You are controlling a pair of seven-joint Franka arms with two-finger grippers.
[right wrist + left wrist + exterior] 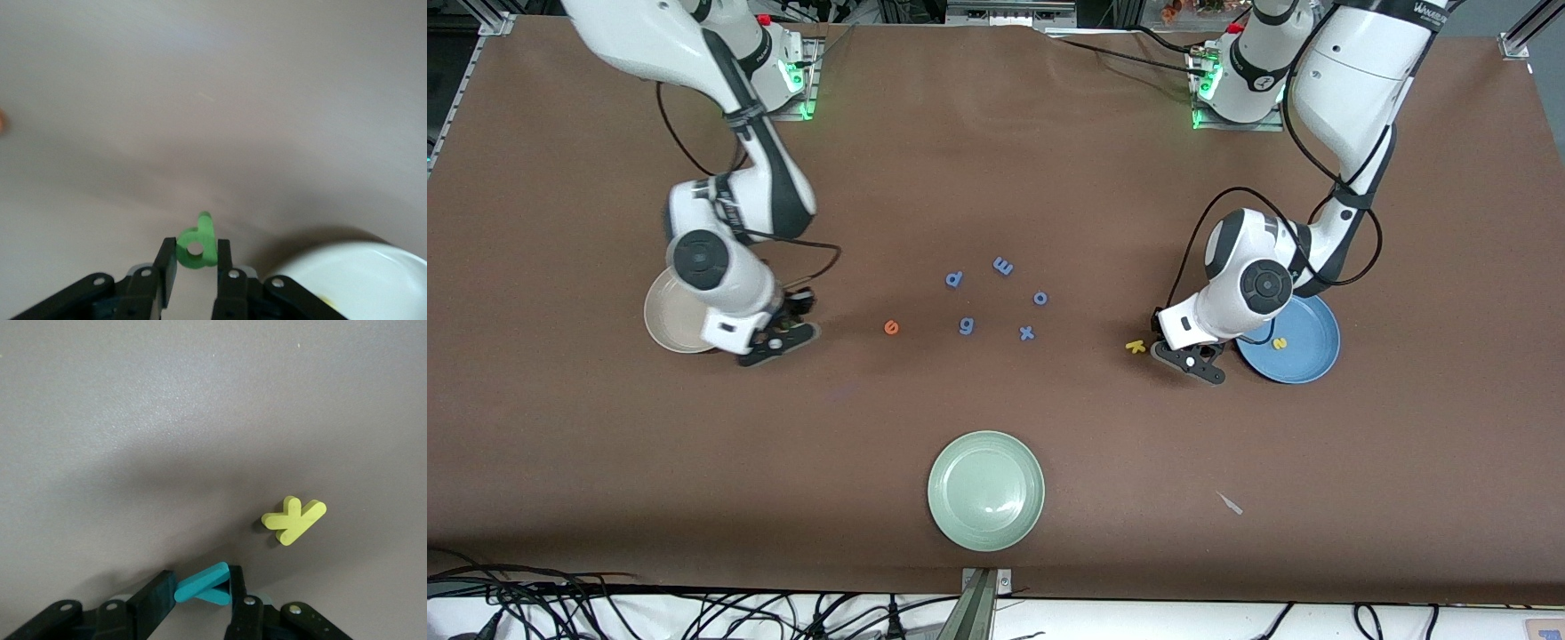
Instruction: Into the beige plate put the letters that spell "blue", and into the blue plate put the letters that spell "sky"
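My left gripper is low over the table beside the blue plate, shut on the teal "y". The yellow "k" lies on the table just beside it. A yellow "s" lies in the blue plate. My right gripper is next to the beige plate, shut on the light green "b". The beige plate's rim shows in the right wrist view. The orange "e" lies on the table between my right gripper and the blue letters.
Several blue letters lie scattered at the table's middle. A pale green plate stands nearer the front camera. A small pale scrap lies nearer the camera, toward the left arm's end.
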